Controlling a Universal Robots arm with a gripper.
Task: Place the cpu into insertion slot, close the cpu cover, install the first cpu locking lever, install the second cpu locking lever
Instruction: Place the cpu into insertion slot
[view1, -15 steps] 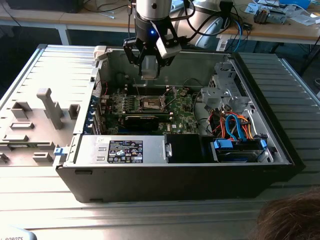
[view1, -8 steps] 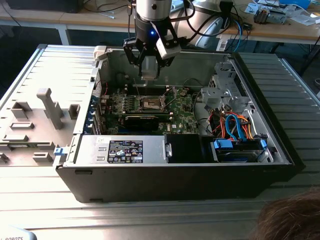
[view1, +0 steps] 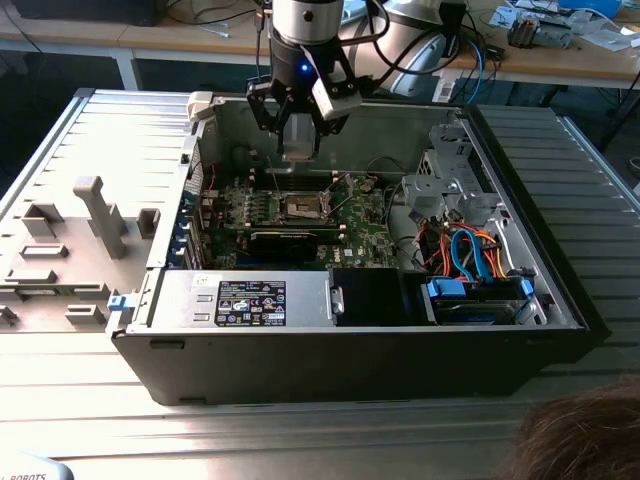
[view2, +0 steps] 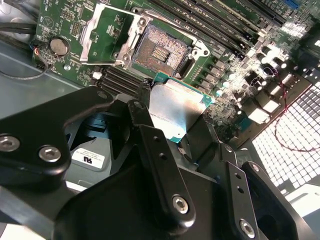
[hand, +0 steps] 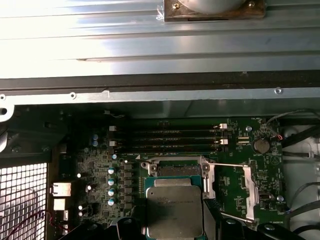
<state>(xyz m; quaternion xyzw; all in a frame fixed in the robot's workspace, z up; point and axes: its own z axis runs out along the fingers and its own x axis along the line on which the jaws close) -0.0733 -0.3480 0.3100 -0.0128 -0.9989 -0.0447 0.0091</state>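
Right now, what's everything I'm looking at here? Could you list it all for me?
computer case: one, black, lying open on the ridged metal table.
motherboard: one, green, inside the case.
insertion slot: one, dark centre with a silvery rim, on the motherboard, empty.
cpu cover: one, silvery, swung open beside the slot.
memory slots: several, black, alongside the slot.
coin battery: one, silver, on the board.
cables: a bundle, blue and orange, at the exterior view's right of the case.
fixture: one, grey, on the table at the exterior view's left.
cpu: one, silver-grey, held above the board near the slot.
tool: one, black, shut on the cpu.
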